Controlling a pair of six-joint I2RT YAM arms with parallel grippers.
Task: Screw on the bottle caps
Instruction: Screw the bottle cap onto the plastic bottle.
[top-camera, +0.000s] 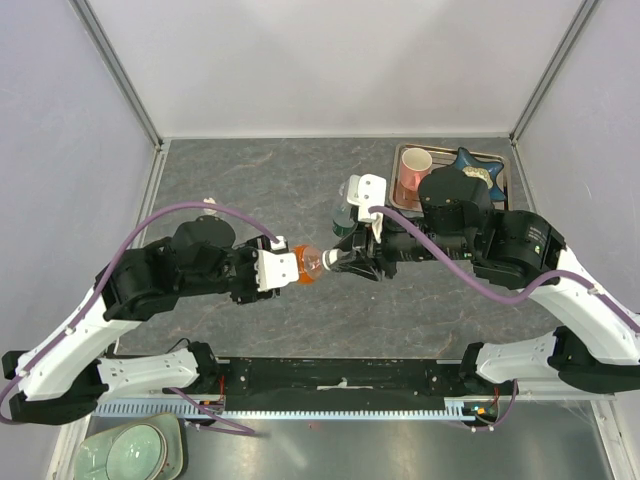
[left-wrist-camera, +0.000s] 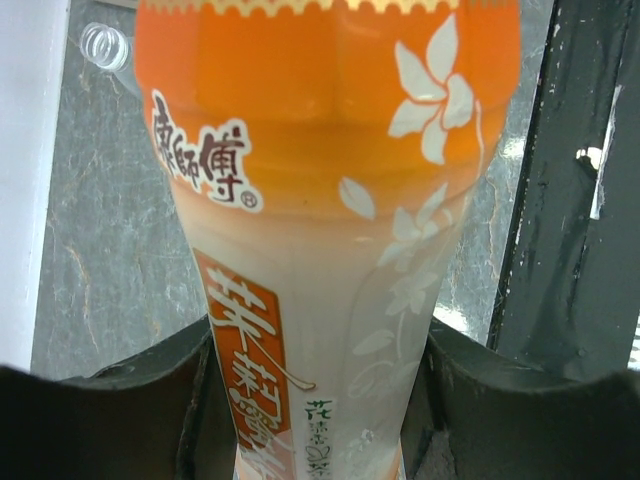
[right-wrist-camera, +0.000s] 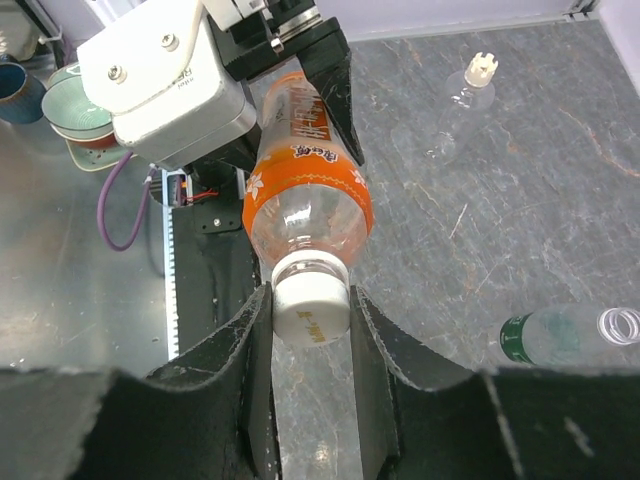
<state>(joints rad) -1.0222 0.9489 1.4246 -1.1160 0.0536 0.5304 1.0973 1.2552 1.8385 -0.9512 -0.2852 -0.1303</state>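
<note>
The orange-label bottle (top-camera: 305, 268) is held tilted above the table, cap end higher, between the two arms. My left gripper (left-wrist-camera: 320, 350) is shut on its lower body (left-wrist-camera: 330, 200). A white bottle cap (right-wrist-camera: 312, 308) sits on the bottle's neck, and my right gripper (right-wrist-camera: 312, 305) is shut on that cap, one finger on each side. The green-label clear bottle (right-wrist-camera: 560, 337) lies on the table with its mouth open, partly hidden under the right wrist in the top view (top-camera: 343, 222). The tiny clear bottle (right-wrist-camera: 463, 105) lies farther off with a white cap on it.
A tray (top-camera: 503, 160) at the back right holds a pink mug (top-camera: 415, 163) and a blue star-shaped object (top-camera: 468, 163). Stacked bowls (top-camera: 130, 452) sit off the table's near left corner. Enclosure walls and frame posts ring the dark stone tabletop (top-camera: 260, 180).
</note>
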